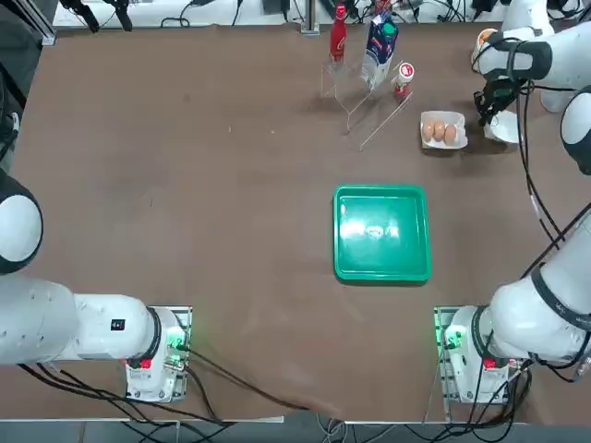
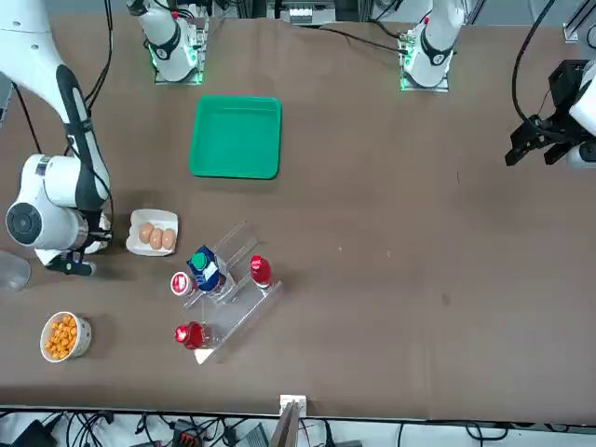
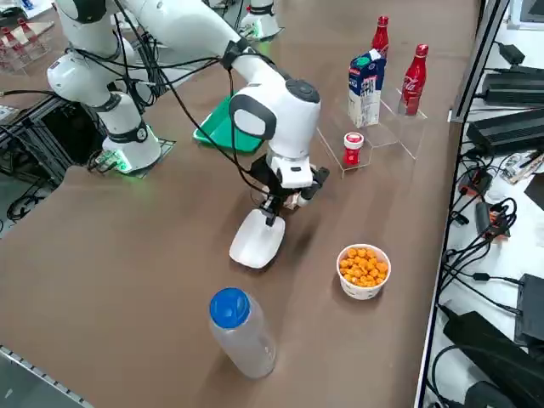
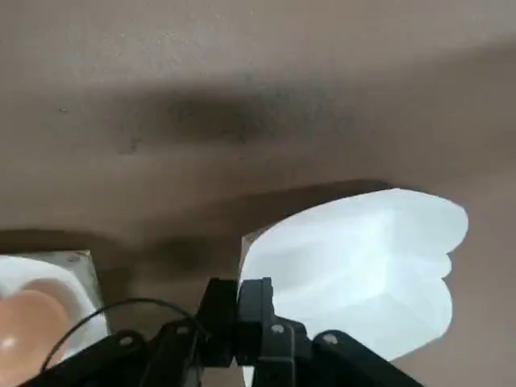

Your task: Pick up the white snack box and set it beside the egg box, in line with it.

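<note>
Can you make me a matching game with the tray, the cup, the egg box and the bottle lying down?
Things:
1. tray
2. cup
3. egg box
4. lying bottle

Descriptions:
A. has a blue cap
B. holds three brown eggs
C. is green and has nothing in it
D. is full of orange snacks

Pairs: 1-C, 2-D, 3-B, 4-A

The right gripper has its jaws shut on the edge of the snack box, next to the egg box.
</note>
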{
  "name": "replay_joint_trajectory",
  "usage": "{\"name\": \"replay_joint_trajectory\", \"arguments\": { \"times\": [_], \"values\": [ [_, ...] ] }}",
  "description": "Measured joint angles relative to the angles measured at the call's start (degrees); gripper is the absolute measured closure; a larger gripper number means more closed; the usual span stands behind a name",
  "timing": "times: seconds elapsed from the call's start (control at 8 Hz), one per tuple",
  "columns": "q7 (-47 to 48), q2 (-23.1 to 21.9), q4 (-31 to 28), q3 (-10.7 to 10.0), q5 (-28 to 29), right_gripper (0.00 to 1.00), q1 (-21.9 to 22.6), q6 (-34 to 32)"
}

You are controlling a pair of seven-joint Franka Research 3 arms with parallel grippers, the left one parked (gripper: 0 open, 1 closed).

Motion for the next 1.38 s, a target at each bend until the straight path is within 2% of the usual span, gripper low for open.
{"name": "replay_joint_trajectory", "arguments": {
  "times": [0.75,0.88,1.0,1.38],
  "values": [
    [0.42,1.39,-0.04,0.00,2.88,0.96,-0.41,1.04],
    [0.42,1.39,-0.04,0.00,2.88,0.84,-0.40,1.03],
    [0.42,1.37,-0.01,0.03,2.88,0.67,-0.39,1.03],
    [0.40,-1.12,1.16,0.17,2.88,0.08,-0.17,-1.32]
  ]
}}
